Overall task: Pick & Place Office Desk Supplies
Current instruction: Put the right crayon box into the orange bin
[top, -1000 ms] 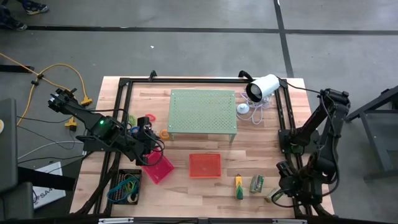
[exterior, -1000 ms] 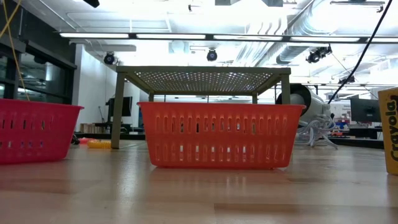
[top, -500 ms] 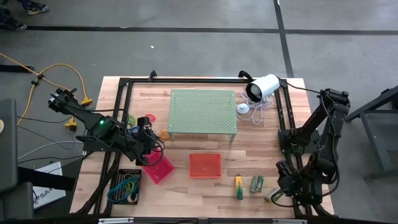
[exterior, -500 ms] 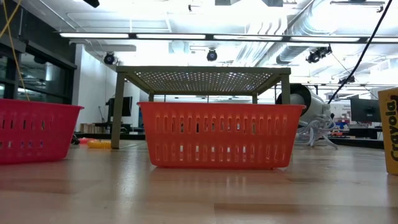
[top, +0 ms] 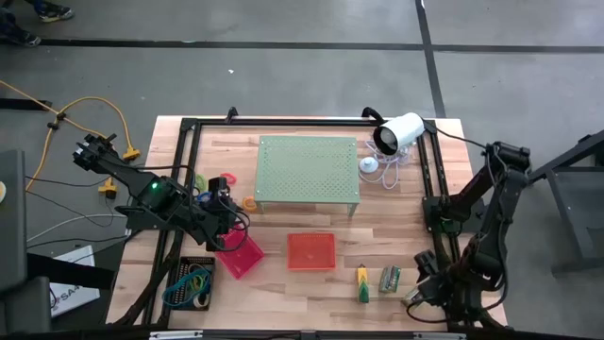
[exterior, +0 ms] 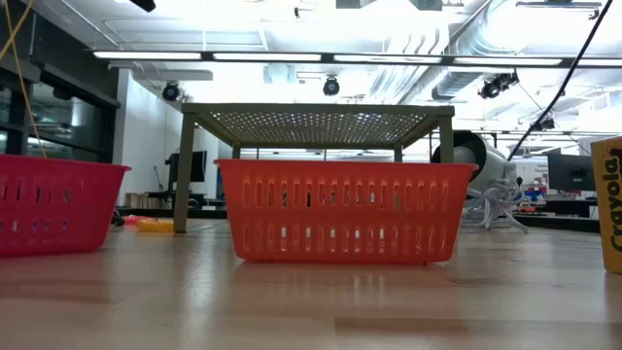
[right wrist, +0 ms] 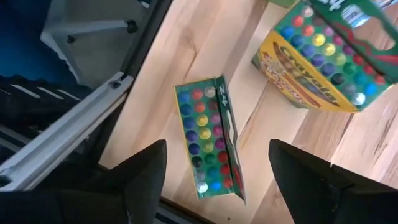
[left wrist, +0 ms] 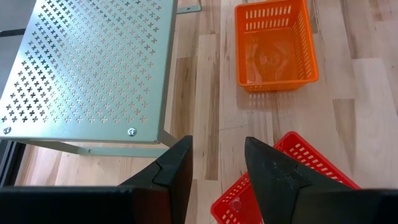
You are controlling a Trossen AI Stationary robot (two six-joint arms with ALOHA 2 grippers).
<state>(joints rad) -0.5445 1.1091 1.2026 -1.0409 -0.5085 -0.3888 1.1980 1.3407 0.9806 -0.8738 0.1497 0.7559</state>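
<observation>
Reaching stage: right gripper (right wrist: pixel 214 171) spread open over small crayon box (right wrist: pixel 208 138), lower centre. Next, lowering and closing. Left gripper (left wrist: pixel 217 165) open, idle.

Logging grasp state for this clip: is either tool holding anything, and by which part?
Nothing is held. The left tool hangs open above the pink tray; the right tool is open over a crayon box.
</observation>
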